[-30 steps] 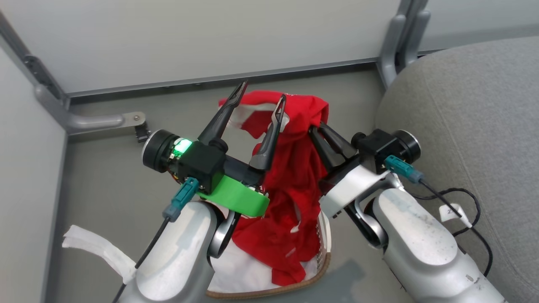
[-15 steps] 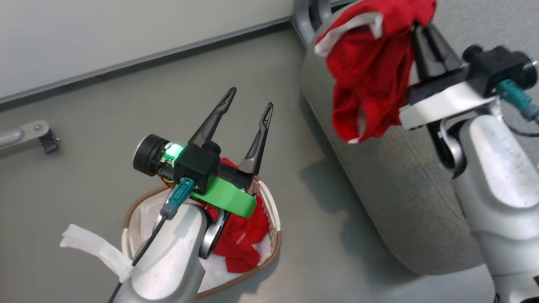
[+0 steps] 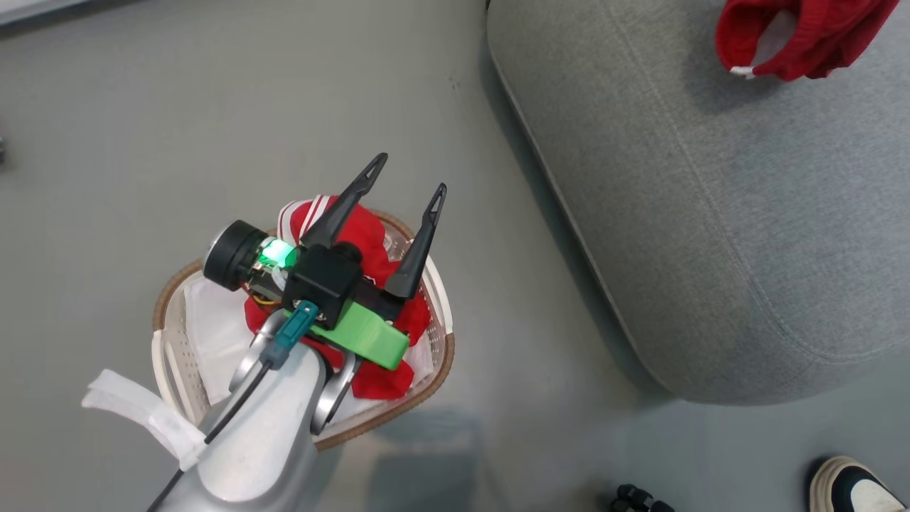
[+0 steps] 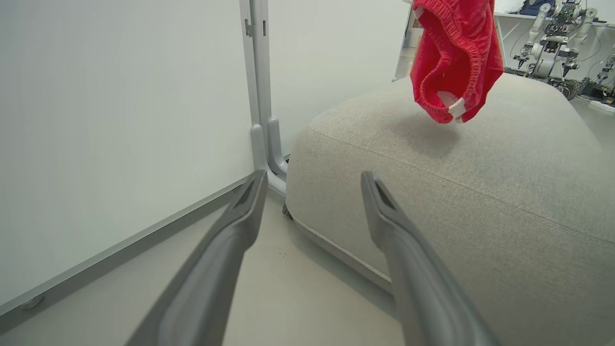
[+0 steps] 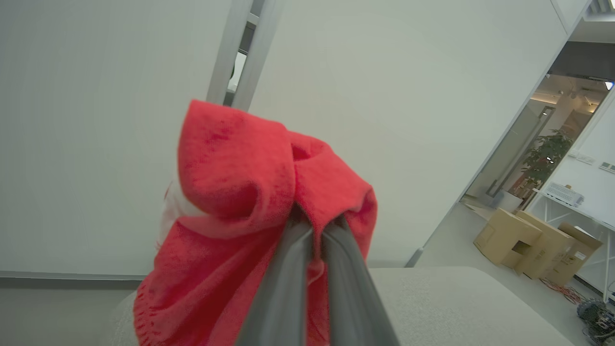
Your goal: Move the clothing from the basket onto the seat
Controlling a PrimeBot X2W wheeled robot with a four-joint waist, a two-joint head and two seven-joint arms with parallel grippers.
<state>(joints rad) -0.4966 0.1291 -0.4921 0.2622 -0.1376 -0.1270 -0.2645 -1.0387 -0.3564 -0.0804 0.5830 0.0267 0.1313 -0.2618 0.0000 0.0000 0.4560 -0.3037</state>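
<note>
Right gripper [image 5: 312,225]: jaws pressed together, clamped on the held shorts [image 5: 230,168]. The garment is soft red knit with white trim. It bunches over the fingertips in two rounded folds, and most of the fabric falls to the left of the jaws and below them.

Orientation: the held pair of shorts hangs with its long axis vertical. Its lower end, a looped hem with a white edge, points down at the seat [image 3: 711,213]. The hem is clear of the grey fabric and a shadow lies under it.

Left gripper [image 3: 411,173]: jaws apart, nothing between them. The seat lies ahead of these jaws and to their right. The basket [image 3: 426,390] sits below and behind them, holding crumpled red clothing [image 3: 370,245] with white stripes on a white sheet [image 3: 213,320].
</note>
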